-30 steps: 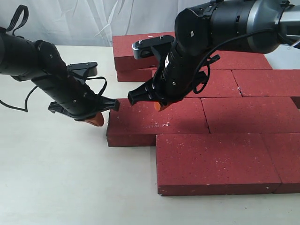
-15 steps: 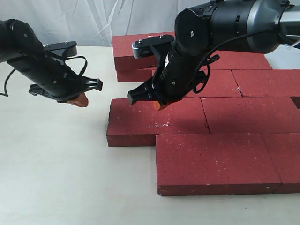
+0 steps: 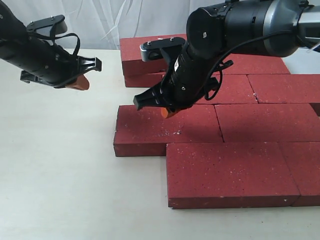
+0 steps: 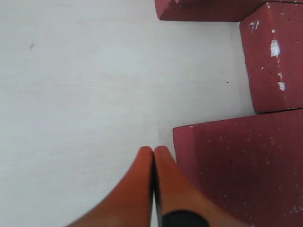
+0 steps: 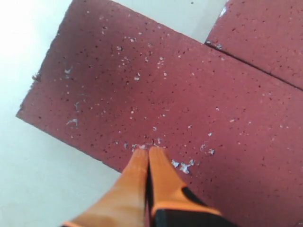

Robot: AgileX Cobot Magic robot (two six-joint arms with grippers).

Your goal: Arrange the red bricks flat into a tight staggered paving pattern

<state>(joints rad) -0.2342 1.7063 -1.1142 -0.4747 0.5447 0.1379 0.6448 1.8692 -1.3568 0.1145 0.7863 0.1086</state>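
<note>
Several red bricks lie flat in staggered rows on the right of the table. The leftmost middle-row brick (image 3: 160,131) (image 5: 165,90) juts out to the left of the front brick (image 3: 230,172). My right gripper (image 3: 167,113) (image 5: 148,152) is shut and empty, its orange tips hovering above this brick's top face near one long edge, not touching it. My left gripper (image 3: 78,83) (image 4: 153,152) is shut and empty, hanging over bare table well left of the bricks. In the left wrist view a brick corner (image 4: 236,165) lies just beside its tips.
Two more bricks are stacked at the back (image 3: 145,60), left of the back row (image 3: 280,87). A further middle-row brick (image 3: 267,122) butts against the leftmost one. The white table (image 3: 60,175) stretches to the left and front. A white curtain hangs behind.
My left gripper has drawn away from the leftmost brick's left end, moving left and toward the back. The right gripper shifted slightly left over the same brick. The bricks have not moved.
</note>
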